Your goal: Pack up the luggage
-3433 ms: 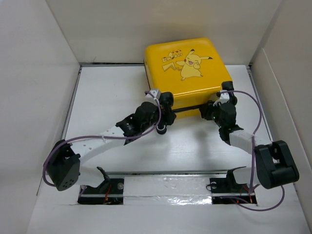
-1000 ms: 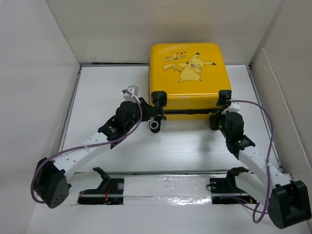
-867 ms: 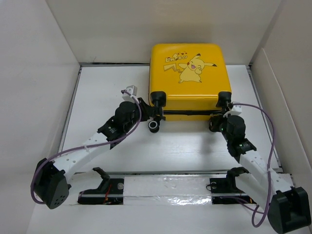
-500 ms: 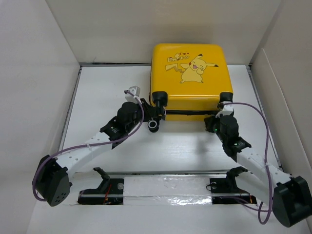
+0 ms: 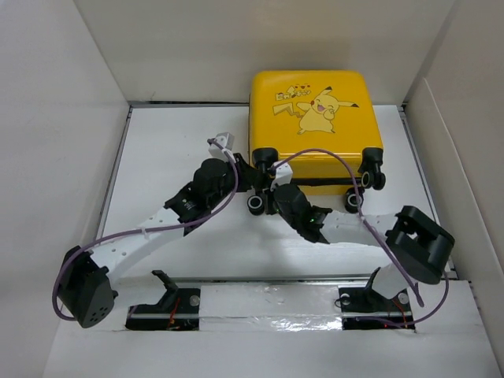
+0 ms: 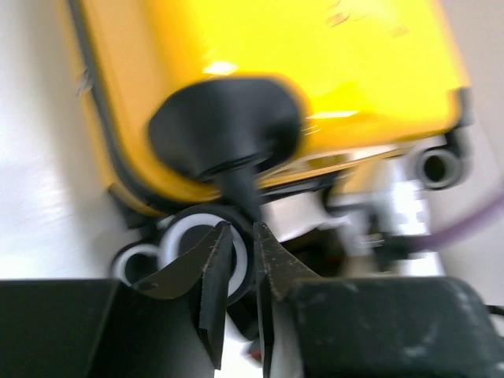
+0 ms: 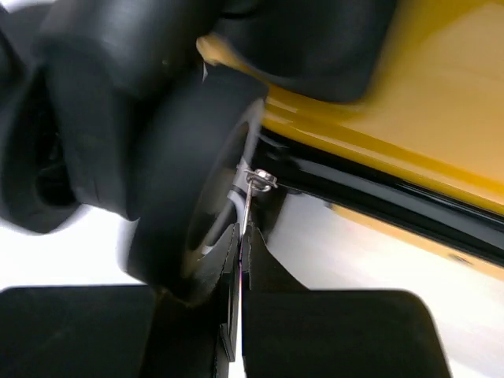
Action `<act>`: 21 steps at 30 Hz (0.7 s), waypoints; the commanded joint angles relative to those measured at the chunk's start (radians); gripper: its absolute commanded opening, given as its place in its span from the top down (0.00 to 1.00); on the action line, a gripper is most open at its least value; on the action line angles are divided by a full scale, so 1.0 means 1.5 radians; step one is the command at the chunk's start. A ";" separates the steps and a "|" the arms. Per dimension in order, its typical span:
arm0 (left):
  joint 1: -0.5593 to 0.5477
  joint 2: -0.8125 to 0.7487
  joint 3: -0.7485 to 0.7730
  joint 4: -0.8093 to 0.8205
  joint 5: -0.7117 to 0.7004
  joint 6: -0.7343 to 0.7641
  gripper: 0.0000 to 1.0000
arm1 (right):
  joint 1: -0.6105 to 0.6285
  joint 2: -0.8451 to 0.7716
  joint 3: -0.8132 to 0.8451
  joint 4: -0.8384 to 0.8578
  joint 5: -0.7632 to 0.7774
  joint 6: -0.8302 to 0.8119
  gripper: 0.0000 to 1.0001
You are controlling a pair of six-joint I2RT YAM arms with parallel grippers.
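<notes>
The luggage (image 5: 315,118), a yellow hard-shell case with a Pikachu print, lies closed and flat at the back of the table. My left gripper (image 5: 253,179) is at its front left corner. In the left wrist view the left gripper (image 6: 239,236) is closing on the black-and-white wheel (image 6: 197,240) under the yellow shell (image 6: 276,55). My right gripper (image 5: 273,183) sits right beside it at the same corner. In the right wrist view the right gripper (image 7: 241,232) is shut on the thin metal zipper pull (image 7: 252,193), next to a blurred black wheel (image 7: 173,197) and the black zip seam.
White walls enclose the table on the left, back and right. The right arm's purple cable (image 5: 331,156) arcs over the luggage's front edge. Its elbow (image 5: 421,244) sits at the right front. A metal rail (image 5: 268,298) runs along the near edge.
The right gripper has swept left along the luggage's front edge from the right corner to the left corner, now pinching the zipper pull. The luggage has shifted slightly right. The left gripper has closed most of the way.
</notes>
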 commanded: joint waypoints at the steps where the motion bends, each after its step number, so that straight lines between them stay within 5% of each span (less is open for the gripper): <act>1: -0.036 -0.028 0.024 0.166 0.154 -0.049 1.00 | 0.084 0.048 0.074 0.204 -0.200 0.051 1.00; 10: -0.036 -0.058 -0.006 0.158 0.138 -0.056 1.00 | 0.084 0.125 0.031 0.432 -0.266 0.147 0.96; 16: 0.005 -0.141 -0.053 0.089 0.044 -0.038 0.99 | 0.064 0.008 -0.093 0.344 -0.159 0.130 0.45; 18: 0.020 -0.182 -0.065 0.056 -0.007 -0.034 0.80 | 0.064 -0.052 -0.127 0.276 -0.127 0.124 0.32; 21: 0.035 -0.233 -0.091 0.030 -0.075 -0.031 0.69 | 0.064 -0.130 -0.149 0.183 -0.092 0.108 0.21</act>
